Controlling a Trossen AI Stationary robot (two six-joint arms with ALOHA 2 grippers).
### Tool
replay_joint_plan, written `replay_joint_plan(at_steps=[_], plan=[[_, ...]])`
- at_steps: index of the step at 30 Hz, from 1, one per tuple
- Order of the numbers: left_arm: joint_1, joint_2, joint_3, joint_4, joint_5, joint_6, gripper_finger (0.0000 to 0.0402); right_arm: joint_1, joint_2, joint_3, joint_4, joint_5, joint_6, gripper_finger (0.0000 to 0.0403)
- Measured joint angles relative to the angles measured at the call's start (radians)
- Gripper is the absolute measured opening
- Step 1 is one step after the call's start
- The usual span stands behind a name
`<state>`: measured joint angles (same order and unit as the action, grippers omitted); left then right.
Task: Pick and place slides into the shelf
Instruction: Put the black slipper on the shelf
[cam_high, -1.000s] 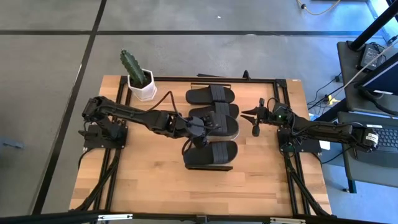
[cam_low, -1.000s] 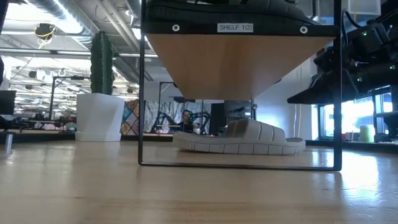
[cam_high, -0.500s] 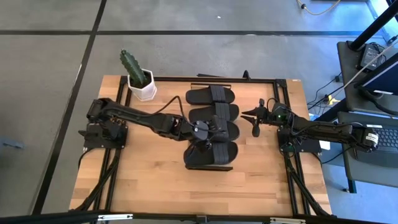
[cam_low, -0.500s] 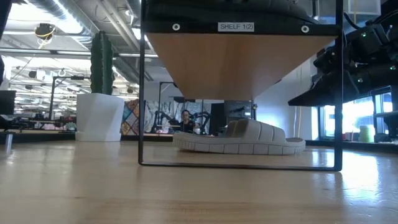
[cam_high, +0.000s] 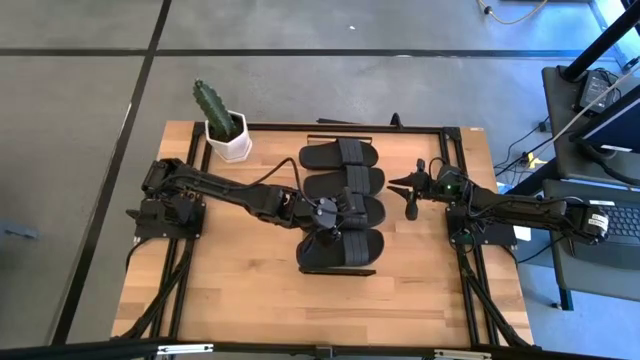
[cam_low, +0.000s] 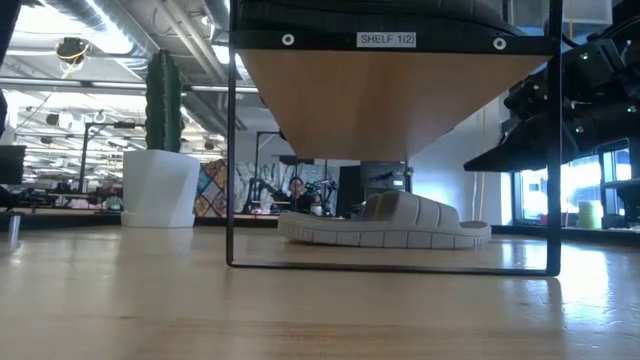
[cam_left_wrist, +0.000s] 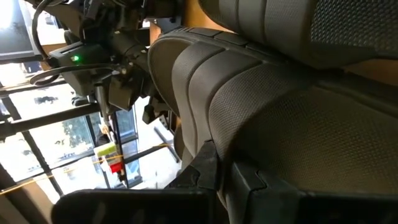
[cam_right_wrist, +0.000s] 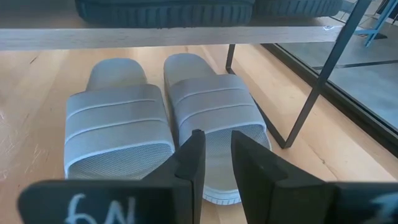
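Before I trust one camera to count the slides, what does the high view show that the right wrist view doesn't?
Only the high view shows the four black slides in a row on top of the shelf, the left tool shut among them, and the potted cactus.

Only the right wrist view shows the two beige-grey slides side by side on the tabletop under the shelf, just beyond the right tool, whose fingers stand slightly apart.

Both show the shelf's dark frame, black slides resting on it, and the wooden tabletop.
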<state>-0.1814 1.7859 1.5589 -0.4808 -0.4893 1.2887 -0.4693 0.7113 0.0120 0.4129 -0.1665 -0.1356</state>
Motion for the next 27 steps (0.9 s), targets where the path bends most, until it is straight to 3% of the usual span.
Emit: replay_joint_plan(at_steps=[10, 15, 27], plan=[[0.001, 0.0, 0.0, -0.016, 0.011, 0.004, 0.0002, 0.0, 0.0, 0.0, 0.0, 0.0, 0.001, 0.008], [0.002, -0.001, 0.0, -0.04, 0.08, 0.003, 0.0003, 0.0, 0.0, 0.0, 0.0, 0.0, 0.0, 0.008], [0.001, 0.0, -0.002, 0.017, 0.067, -0.025, 0.0024, 0.0, 0.0, 0.0, 0.0, 0.0, 0.0, 0.008]])
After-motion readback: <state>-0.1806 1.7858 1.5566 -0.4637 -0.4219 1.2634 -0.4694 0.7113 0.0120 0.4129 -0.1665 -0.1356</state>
